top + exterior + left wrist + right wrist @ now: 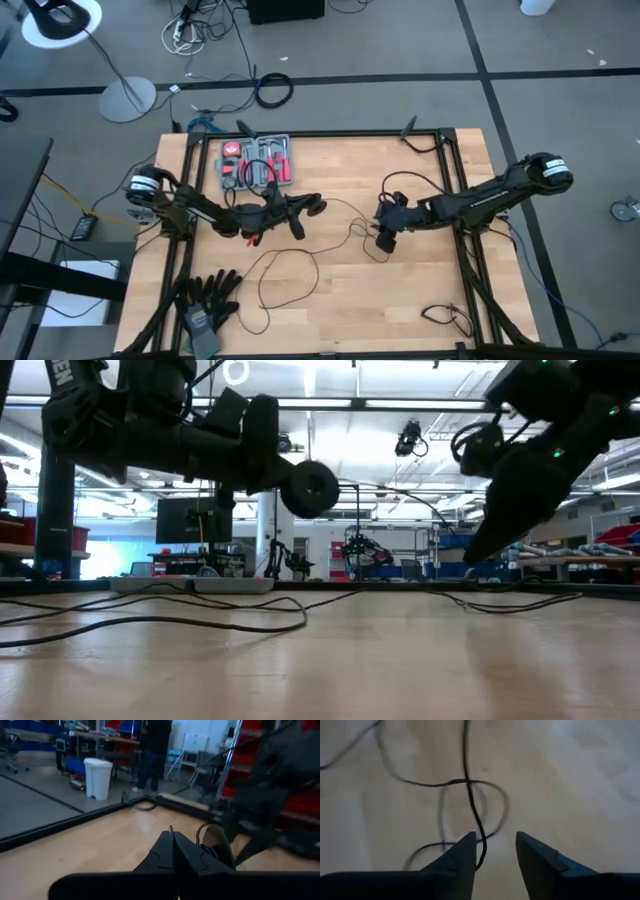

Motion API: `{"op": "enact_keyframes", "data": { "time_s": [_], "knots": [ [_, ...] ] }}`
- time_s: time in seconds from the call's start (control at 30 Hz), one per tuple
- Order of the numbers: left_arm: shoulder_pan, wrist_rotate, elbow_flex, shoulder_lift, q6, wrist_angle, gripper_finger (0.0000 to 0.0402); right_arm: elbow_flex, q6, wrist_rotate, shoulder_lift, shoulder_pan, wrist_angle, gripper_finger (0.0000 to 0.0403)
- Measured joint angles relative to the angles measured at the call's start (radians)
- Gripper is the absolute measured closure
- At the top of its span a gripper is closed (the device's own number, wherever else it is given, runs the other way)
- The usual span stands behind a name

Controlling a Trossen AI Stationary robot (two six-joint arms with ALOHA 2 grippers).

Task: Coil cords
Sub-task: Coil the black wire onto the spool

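Two arms over a wooden table, a thin black cord strung loosely between them.

In the high view the cord (300,262) wanders across the centre of the table (400,300), with a big loose loop in the lower middle of the frame and a smaller tangle just left of the right gripper (383,238). That gripper sits right of centre, pointed down at the wood; the right wrist view shows its fingers (462,857) parted, the cord running between them without being pinched. The left gripper (297,228) is left of centre, lifted off the table, its fingers pressed together, with the cord's round disc (310,488) beside its tip. A grey case of red tools lies in the upper left of the table, black gloves (208,298) in the lower left.
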Motion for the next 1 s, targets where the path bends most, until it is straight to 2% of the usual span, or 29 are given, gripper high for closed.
{"op": "enact_keyframes", "data": {
  "time_s": [0.17,0.37,0.47,0.57,0.63,0.73,0.87,1.0],
  "knots": [
    [-0.001,0.007,0.000,-0.004,0.048,-0.019,0.0402,-0.001,0.045,0.012,-0.068,0.057,-0.059,0.0266],
    [-0.001,0.030,0.000,-0.004,0.087,-0.025,0.0402,-0.001,0.145,0.043,-0.235,0.110,-0.262,0.0275],
    [-0.002,0.050,0.000,-0.004,0.105,-0.020,0.0402,-0.001,0.186,0.111,-0.319,0.135,-0.326,0.0278],
    [-0.002,0.074,0.000,-0.004,0.144,-0.012,0.0402,-0.001,0.187,0.243,-0.360,0.158,-0.306,0.0279],
    [-0.002,0.082,0.000,-0.004,0.184,0.006,0.0402,-0.002,0.165,0.349,-0.358,0.170,-0.239,0.0279],
    [-0.007,0.086,0.000,-0.004,0.267,0.039,0.0402,-0.053,0.063,0.453,-0.320,0.180,0.016,0.0279],
    [-0.024,0.086,0.000,-0.008,0.402,0.047,0.0402,-0.161,-0.065,0.460,-0.216,0.177,0.436,0.0280],
    [-0.048,0.070,0.000,-0.009,0.528,0.044,0.0402,-0.212,-0.083,0.461,-0.093,0.159,0.735,0.0280]
  ]
}}
